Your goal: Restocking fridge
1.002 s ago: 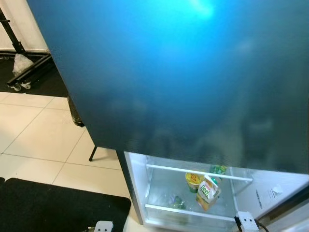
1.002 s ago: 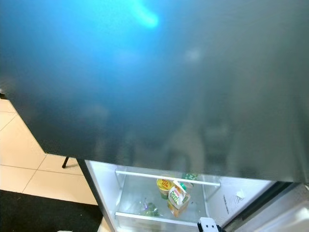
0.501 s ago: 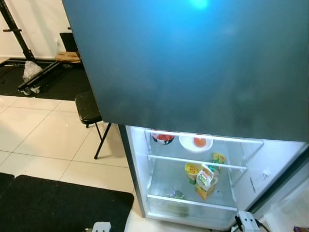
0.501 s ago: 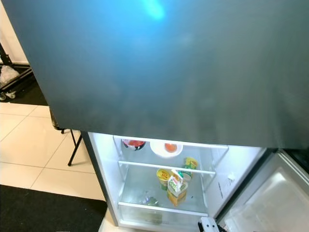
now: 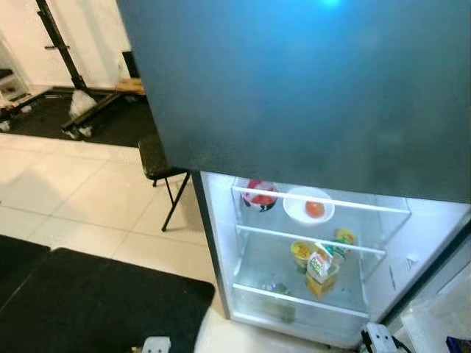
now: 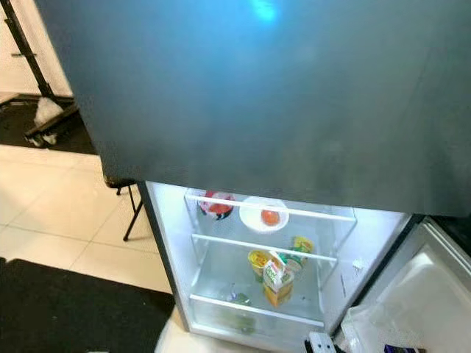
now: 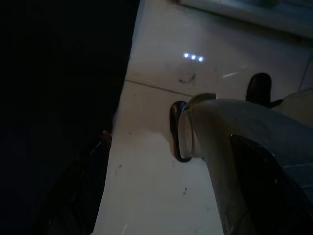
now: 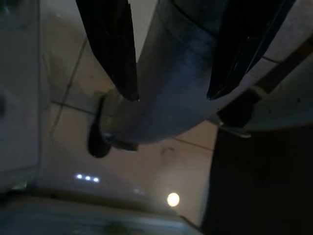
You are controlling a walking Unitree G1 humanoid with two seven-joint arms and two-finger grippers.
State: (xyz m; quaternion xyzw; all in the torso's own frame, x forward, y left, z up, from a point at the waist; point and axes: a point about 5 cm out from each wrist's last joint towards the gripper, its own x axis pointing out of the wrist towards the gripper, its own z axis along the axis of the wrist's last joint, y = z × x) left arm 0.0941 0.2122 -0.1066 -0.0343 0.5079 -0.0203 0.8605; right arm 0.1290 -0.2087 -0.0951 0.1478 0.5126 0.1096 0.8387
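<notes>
right gripper (image 8: 171, 95): two long, flat black fingers (image 8: 111, 44) tapering to blunt tips
robot's leg (image 8: 166, 88): rounded silver-grey metal shell with a dull brushed sheen
robot's foot (image 8: 98, 137): small, dark and glossy, at the lower end of the silver shell
second leg (image 7: 234, 142): pale grey curved casing with a darker grey inset panel
dark rounded feet (image 7: 177, 128): black and glossy
small white boxy parts (image 5: 378, 337): white blocks with dark dots; a black cable beside one
</notes>
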